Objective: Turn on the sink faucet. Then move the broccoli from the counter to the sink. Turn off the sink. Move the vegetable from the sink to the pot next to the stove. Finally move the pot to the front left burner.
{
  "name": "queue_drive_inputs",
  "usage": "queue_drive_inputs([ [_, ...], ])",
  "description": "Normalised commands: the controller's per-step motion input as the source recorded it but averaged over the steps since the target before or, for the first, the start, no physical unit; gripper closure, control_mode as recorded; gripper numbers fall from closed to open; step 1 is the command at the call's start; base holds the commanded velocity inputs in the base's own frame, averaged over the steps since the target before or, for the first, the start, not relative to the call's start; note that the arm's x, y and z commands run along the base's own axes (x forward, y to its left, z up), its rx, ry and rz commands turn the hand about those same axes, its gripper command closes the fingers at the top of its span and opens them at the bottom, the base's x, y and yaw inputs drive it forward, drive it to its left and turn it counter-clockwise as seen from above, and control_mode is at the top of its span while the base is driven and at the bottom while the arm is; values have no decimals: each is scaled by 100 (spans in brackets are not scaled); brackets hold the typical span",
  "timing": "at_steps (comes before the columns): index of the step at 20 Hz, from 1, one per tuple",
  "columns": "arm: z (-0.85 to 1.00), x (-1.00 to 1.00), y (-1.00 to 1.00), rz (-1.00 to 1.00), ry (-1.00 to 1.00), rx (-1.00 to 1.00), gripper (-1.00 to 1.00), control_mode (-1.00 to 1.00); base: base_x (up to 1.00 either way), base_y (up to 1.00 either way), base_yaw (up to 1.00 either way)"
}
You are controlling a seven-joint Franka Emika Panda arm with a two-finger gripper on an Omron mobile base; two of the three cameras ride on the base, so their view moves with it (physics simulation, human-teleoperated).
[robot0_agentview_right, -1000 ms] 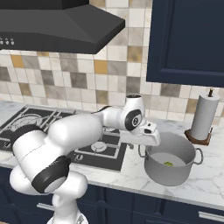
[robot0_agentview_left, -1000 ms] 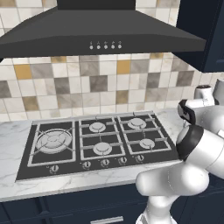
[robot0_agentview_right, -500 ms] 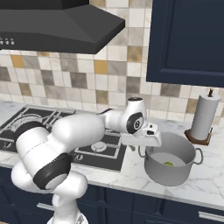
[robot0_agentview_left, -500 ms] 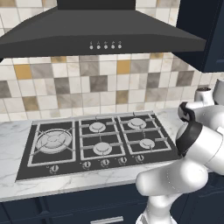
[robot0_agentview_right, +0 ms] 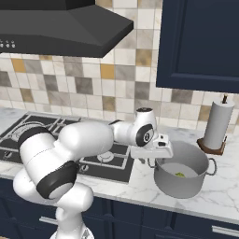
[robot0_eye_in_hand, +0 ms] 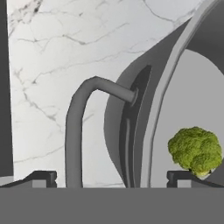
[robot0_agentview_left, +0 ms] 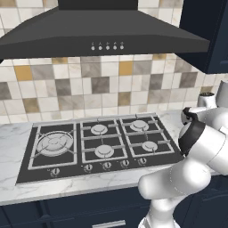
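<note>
Change since a second ago: we see the hand has come lower and closer against the pot's near rim in the right base view; pot, broccoli and stove lie as they did.
Gripper: our gripper (robot0_eye_in_hand: 111, 179) hangs over the pot's left handle, and in the right base view the hand (robot0_agentview_right: 156, 150) sits at the pot's left rim.
Jaws: we see them spread wide apart, one tip on the counter side of the handle, the other over the pot's inside; nothing is clamped between them.
Fingertips: the two dark fingertips (robot0_eye_in_hand: 40, 178) show at the bottom of the hand view, with the handle loop and the pot wall between them.
Pot: the pot (robot0_agentview_right: 183, 172) stands upright on the counter, to the right of the stove and apart from it.
Pot handle: the grey loop handle (robot0_eye_in_hand: 81, 127) juts from the pot's wall over the marble.
Broccoli: the broccoli (robot0_eye_in_hand: 195, 148) lies inside the pot on its floor; from the right base view we make it out as a small green speck (robot0_agentview_right: 179, 175).
Counter: the counter (robot0_agentview_right: 140, 184) carries the pot and a paper towel roll (robot0_agentview_right: 218, 124) on its stand behind the pot.
Stove: the stove (robot0_agentview_left: 95, 144) lies left of the pot.
Front left burner: the front left burner (robot0_agentview_left: 54, 143) sits under its square grate.
Range hood: the dark range hood (robot0_agentview_left: 98, 38) hangs above the stove.
</note>
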Motion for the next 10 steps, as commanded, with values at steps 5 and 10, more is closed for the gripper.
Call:
queue_drive_inputs([
  [5, -16, 0, -1, 7, 0, 0, 100, -100, 0, 0, 0],
  [10, -4, 0, 0, 3, 0, 0, 100, -100, 0, 0, 0],
])
